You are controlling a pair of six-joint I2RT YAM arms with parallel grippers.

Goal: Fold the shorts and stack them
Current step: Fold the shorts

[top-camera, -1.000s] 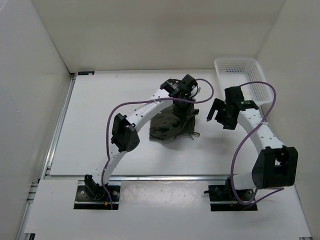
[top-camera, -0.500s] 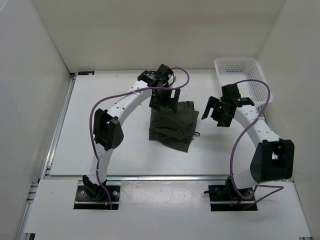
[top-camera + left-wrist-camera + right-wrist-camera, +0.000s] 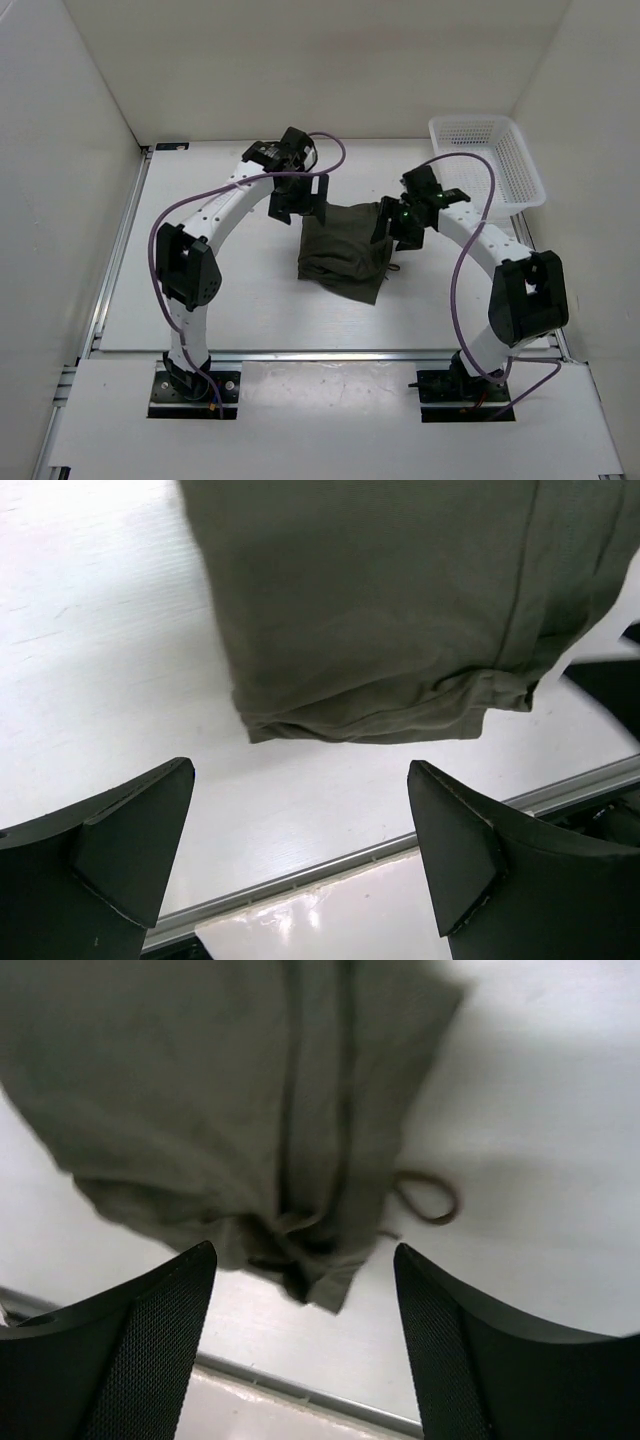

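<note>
Top external view: the shorts (image 3: 345, 250) lie as a folded bundle at the centre of the table (image 3: 240, 285), well apart from the basket (image 3: 500, 150) at 2 o'clock. The left gripper (image 3: 300, 205) hangs over the bundle's 11 o'clock corner. Its jaws are spread wide and empty, with only bare table between them in the left wrist view. The right gripper (image 3: 390, 228) stands at the 3 o'clock edge with its jaws apart. In the right wrist view they straddle a bunched corner of the fabric and do not appear to pinch it.

Step in hand, as we judge it: taking the 3 o'clock edge for the next fold.

1. We lower the right gripper until its jaws bracket every layer at that corner, not only the top one.
2. We keep the drawstring (image 3: 430, 1198), which loops loose on the table just beside the corner, out of the bite.
3. We keep the left gripper off the fabric unless the far edge needs pinning.

Orientation: the bundle is nearly square. Its long axis runs roughly from 12 to 6 o'clock with a slight lean, and one corner points toward 5 o'clock. The drawstring emerges on the 3 o'clock side, so we take the waistband to lie there.
</note>
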